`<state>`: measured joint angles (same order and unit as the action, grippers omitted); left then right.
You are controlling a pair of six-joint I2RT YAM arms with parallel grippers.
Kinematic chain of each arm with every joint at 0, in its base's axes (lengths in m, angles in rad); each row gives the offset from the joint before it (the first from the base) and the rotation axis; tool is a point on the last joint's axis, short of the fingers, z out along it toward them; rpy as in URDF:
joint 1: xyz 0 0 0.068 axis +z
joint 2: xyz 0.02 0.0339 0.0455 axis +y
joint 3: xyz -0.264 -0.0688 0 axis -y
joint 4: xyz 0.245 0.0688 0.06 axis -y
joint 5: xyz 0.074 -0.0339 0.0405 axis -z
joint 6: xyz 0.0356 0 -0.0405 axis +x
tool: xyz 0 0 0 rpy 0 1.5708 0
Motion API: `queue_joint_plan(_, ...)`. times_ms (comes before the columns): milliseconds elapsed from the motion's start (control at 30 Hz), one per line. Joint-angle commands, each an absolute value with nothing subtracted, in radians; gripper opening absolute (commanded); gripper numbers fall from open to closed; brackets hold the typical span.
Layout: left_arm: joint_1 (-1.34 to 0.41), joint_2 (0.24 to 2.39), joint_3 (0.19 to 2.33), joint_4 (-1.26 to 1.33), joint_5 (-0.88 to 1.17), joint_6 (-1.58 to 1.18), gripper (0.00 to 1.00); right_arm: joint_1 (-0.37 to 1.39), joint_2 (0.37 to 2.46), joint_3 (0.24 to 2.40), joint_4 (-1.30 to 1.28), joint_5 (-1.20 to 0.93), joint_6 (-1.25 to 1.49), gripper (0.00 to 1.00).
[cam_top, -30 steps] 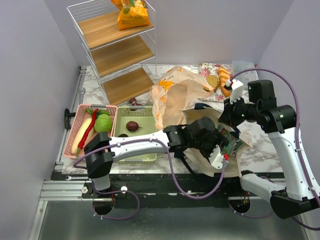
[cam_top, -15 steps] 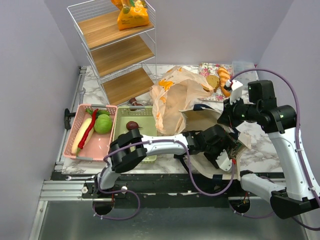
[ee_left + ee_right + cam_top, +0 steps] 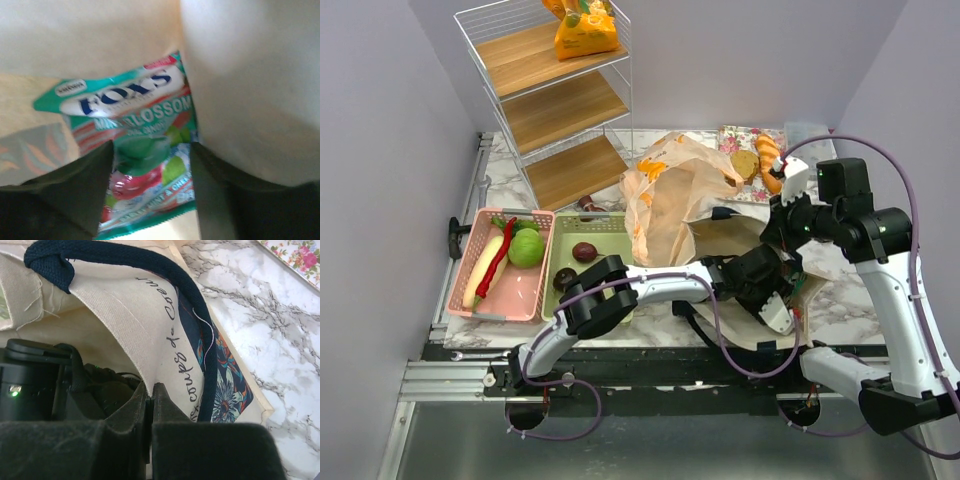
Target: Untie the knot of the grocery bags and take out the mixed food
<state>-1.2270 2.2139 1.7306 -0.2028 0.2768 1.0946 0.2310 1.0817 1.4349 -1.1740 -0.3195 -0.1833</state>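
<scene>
The teal snack packet (image 3: 135,150) lies inside the canvas tote (image 3: 730,245), at about 4 o'clock on the worktop (image 3: 840,300) in the overhead view; in the left wrist view it sits dead ahead of the left tool (image 3: 150,170), its long axis running roughly 12 to 6 o'clock, its lower end between the two fingers, which stand wide apart; the left arm is plainly the nearer one. The right tool (image 3: 150,405) is pinched tight on the tote's cloth edge, just under the dark handle (image 3: 125,260), holding the mouth up. The wrist view is blurred; whether the fingers touch the packet I cannot tell; pale cloth covers its right edge; from above, arm and tote hide it.
</scene>
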Motion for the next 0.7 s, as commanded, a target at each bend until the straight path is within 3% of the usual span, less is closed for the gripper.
queue_joint_plan(0, -1.206, 2.209, 1.656, -0.233, 0.251, 1.106, 0.51, 0.25, 1.064, 1.442, -1.199, -0.399, -0.165, 0.01)
queue_joint_plan(233, -1.204, 2.126, 1.581, -0.204, 0.237, 1.074, 0.0, 0.25, 1.055, 1.431, -1.189, -0.379, -0.166, 0.01)
queue_joint_plan(467, -1.234, 1.822, 1.365, 0.019, 0.393, 0.955, 0.0, 0.25, 1.033, 1.407, -1.164, -0.325, -0.163, 0.01)
queue_joint_plan(667, -1.27, 1.627, 1.306, 0.002, 0.449, 0.929, 0.0, 0.249, 1.028, 1.386, -1.121, -0.29, -0.152, 0.01)
